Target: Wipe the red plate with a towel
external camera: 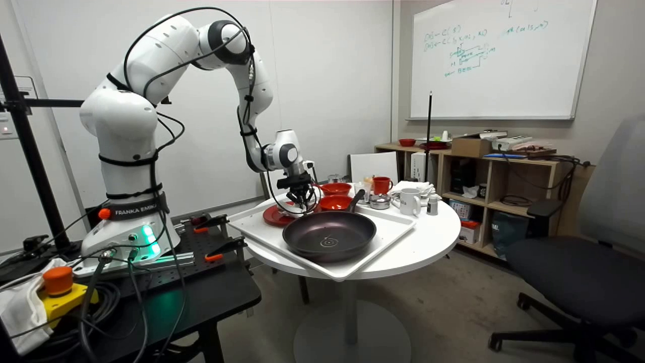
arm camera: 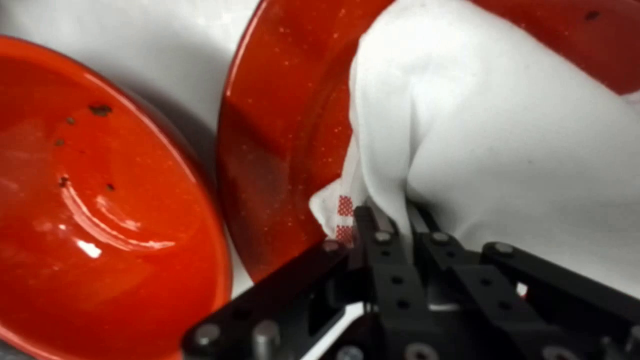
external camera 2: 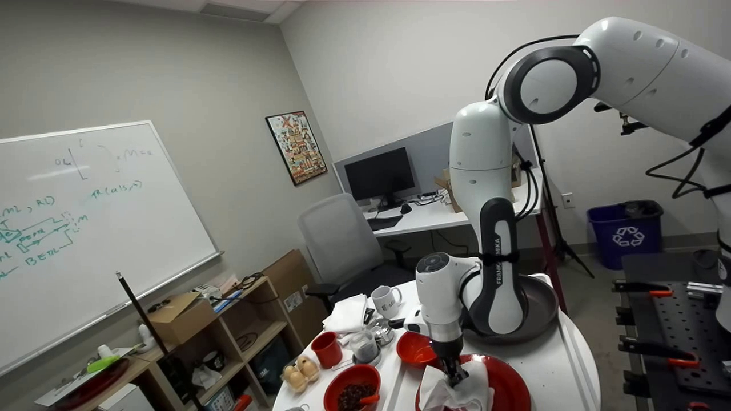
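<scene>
The pincer points down over the red plate, with a white towel in its grip. Items counted: one red plate; one towel in the grip, red checks near its edge; one dark frying pan; two red bowls, the nearer bowl just beside the plate with dark specks inside, the farther bowl containing dark pieces and one red utensil; two mugs, a red mug and a white mug; several brown eggs, number unclear.

Pincer condition: the jaws are drawn together on a pinched fold of the towel. The towel lies bunched on the plate; whether the fingertips reach the plate itself cannot be told.

Surface: plate and pan rest on a white tray, set on a round white table.

Room: one wooden shelf unit below a whiteboard with green writing; one grey office chair, one monitor, one framed picture and one blue recycling bin.
</scene>
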`<state>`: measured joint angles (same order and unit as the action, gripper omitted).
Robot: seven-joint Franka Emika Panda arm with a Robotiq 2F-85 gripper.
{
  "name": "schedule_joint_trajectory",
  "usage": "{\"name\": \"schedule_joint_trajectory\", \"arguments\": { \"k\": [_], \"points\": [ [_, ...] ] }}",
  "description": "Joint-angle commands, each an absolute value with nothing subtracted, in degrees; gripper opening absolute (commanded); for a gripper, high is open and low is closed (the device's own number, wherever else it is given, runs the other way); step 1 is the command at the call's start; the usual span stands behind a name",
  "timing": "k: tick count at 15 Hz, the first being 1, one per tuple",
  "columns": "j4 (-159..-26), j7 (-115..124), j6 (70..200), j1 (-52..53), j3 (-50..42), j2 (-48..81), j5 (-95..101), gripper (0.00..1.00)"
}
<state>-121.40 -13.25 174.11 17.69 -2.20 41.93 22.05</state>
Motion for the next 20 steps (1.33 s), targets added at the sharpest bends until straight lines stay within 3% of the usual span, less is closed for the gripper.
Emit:
{"name": "schedule_joint_trajectory", "arguments": {
  "k": [1,5,13,20],
  "points": [
    [-122.12,-6.14,178.66,26.10,-10.66,44.26,22.17,0.07],
    [-124.43,-3.80,173.85,32.28,-14.43,43.47,21.81,0.07],
    [-130.43,-11.14,155.29,23.25,-0.88,34.50,23.77,0.07],
    [-133.48,-12.24,147.71,18.95,3.21,31.80,23.92,0.07]
  ]
}}
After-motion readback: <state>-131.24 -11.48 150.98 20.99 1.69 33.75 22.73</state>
